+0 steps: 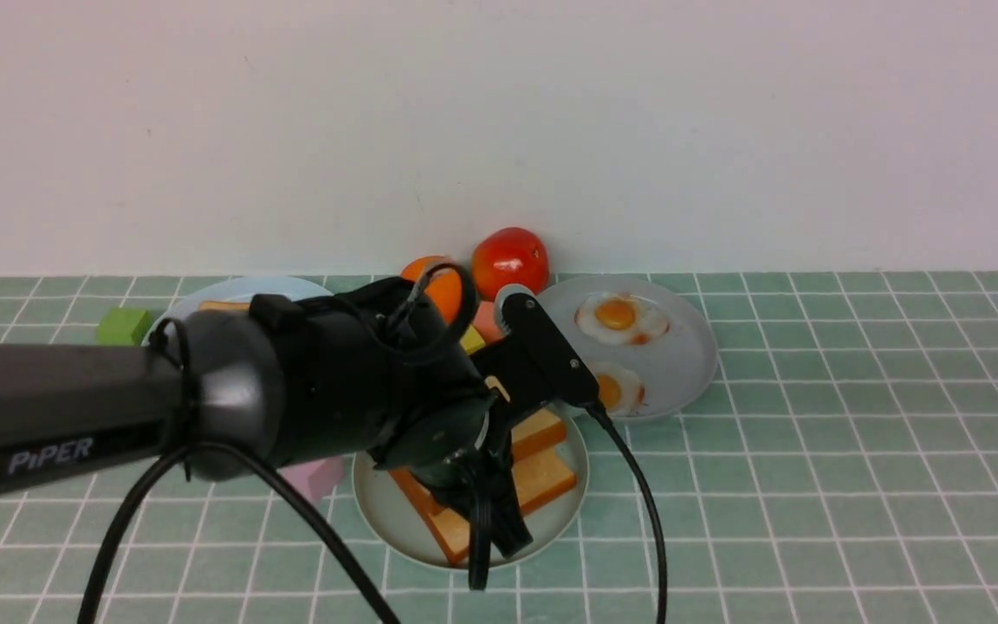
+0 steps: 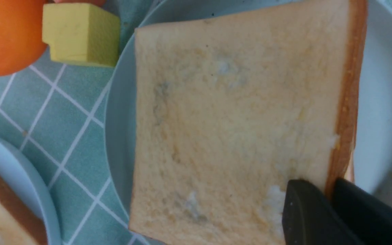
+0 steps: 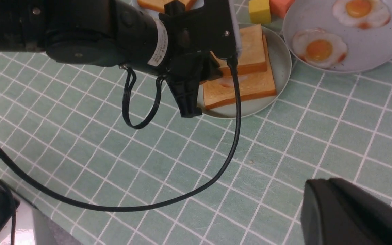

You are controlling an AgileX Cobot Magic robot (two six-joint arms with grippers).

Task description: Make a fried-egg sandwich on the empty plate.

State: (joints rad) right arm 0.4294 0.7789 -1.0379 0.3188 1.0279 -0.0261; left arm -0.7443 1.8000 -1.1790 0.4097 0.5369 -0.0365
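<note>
the fried-egg sandwich (image 3: 250, 86) sits on the pale mint plate (image 1: 382, 507) near the middle of the green-tiled bench (image 1: 811, 485). its top toast slice (image 2: 237, 119) lies shifted toward the far side of the lower one, and a bit of egg white shows between them. the left pincer (image 2: 329, 192) reaches down over the plate and is clamped on the crust edge of the top toast slice, one finger on each face. the right pincer (image 3: 352, 211) hangs over bare bench well to the right; i cannot tell whether it is apart or together. just beyond, a grey-blue plate (image 1: 690, 355) holds two fried eggs, near a tomato (image 1: 509, 260), an orange (image 1: 438, 286) and a yellow block (image 2: 80, 34).
</note>
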